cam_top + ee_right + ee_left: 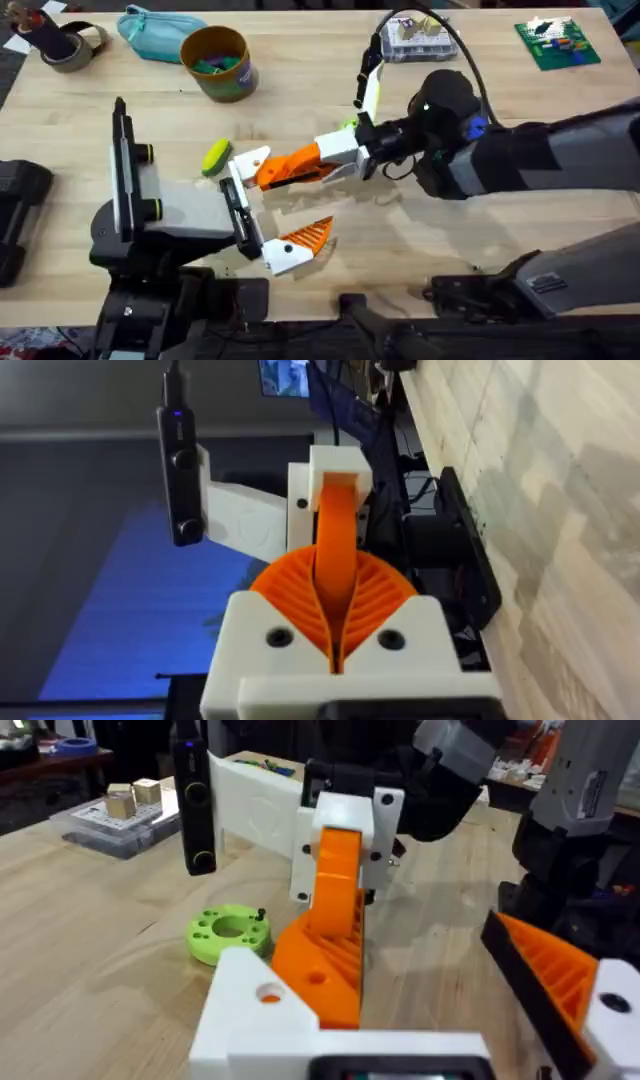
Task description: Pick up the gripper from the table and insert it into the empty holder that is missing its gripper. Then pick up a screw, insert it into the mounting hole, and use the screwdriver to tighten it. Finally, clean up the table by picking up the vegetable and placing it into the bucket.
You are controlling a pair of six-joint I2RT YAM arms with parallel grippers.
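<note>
Orange gripper (285,170) sits clamped in the closed right gripper (322,160), its base entering the holder (248,160) just ahead of the fingertips. Insertion appears nearly complete. Screw fitting and tightening remain. The vegetable (215,157) lies just beyond the holder, not yet in the bucket (238,80).

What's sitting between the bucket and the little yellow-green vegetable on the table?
Nothing. In the overhead view, only bare table separates the bucket from the vegetable.
</note>
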